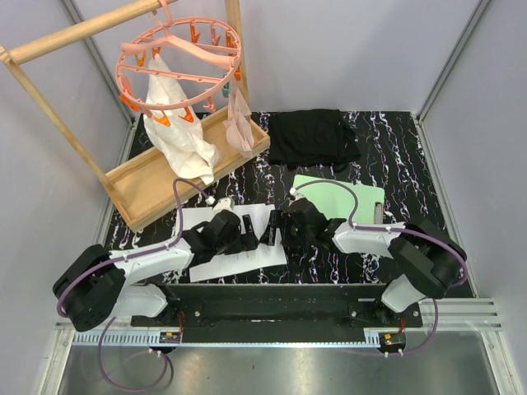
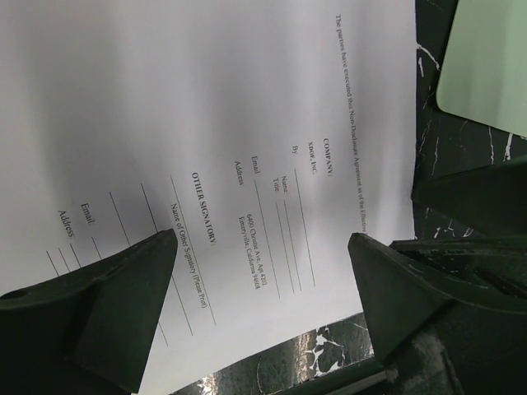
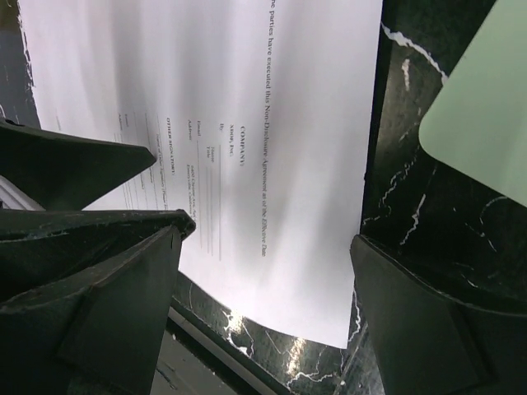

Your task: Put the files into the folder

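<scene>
The files (image 1: 247, 259) are white printed sheets lying flat on the black marbled table, left of centre. They fill the left wrist view (image 2: 206, 123) and the right wrist view (image 3: 247, 99). The pale mint-green folder (image 1: 366, 202) lies flat to their right, apart from them. One of its corners shows in the left wrist view (image 2: 486, 66) and the right wrist view (image 3: 486, 107). My left gripper (image 1: 255, 233) (image 2: 263, 288) is open and empty, low over the sheets' right part. My right gripper (image 1: 277, 230) (image 3: 268, 304) is open and empty at the sheets' right edge, facing the left one.
A wooden tray (image 1: 140, 185) stands at the back left under a wooden rack. A pink clip hanger (image 1: 177, 62) with white cloths (image 1: 177, 136) hangs over it. A black folded cloth (image 1: 313, 136) lies at the back, behind the folder.
</scene>
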### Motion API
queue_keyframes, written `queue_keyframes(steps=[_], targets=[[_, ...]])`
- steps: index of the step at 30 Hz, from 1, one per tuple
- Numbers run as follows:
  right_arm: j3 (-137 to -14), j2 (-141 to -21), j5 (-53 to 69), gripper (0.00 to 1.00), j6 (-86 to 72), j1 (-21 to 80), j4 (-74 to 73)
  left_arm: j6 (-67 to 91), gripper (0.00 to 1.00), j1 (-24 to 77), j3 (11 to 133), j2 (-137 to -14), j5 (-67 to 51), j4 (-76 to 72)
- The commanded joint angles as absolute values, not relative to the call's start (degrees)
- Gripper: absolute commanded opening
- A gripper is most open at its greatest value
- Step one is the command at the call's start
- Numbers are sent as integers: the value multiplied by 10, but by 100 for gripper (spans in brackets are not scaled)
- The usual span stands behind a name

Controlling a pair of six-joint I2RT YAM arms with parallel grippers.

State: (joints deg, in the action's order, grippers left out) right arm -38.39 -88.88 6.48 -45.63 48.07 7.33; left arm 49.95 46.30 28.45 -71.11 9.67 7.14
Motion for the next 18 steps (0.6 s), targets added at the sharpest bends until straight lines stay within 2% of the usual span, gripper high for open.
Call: queue_keyframes(steps=[1,9,18], targets=[[-385,-929,45,93,-428,483,25,507,95,464,263,-701,115,84],[-334,-914,143,90,-493,483,172,513,95,464,253,-693,114,80],[-272,-916,213,94,-559,483,362,525,95,464,235,-682,109,62]])
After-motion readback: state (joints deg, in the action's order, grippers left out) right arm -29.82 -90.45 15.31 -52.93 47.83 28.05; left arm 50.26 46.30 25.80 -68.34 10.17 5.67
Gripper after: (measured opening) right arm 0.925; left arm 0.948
